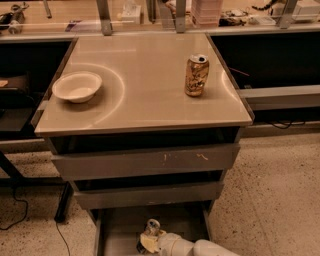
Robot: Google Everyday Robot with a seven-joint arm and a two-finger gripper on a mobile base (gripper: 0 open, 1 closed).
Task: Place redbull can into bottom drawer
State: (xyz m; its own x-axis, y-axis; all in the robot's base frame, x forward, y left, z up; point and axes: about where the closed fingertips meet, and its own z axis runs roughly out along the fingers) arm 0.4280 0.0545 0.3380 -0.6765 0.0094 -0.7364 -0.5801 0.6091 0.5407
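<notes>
Camera view: redbull can [152, 226] held in pincer [148, 242] inside bottom drawer [117, 231].

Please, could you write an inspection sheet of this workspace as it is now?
Surface: beige cabinet top, glare marks.
Job's things: redbull can tilted within the open bottom drawer.
Clutter: white bowl left, gold-brown can right, both on the top.
Gripper: gripper low at the redbull can, inside the drawer.
Cables: black cable on floor, left.
Surroundings: speckled floor; cluttered benches behind.
</notes>
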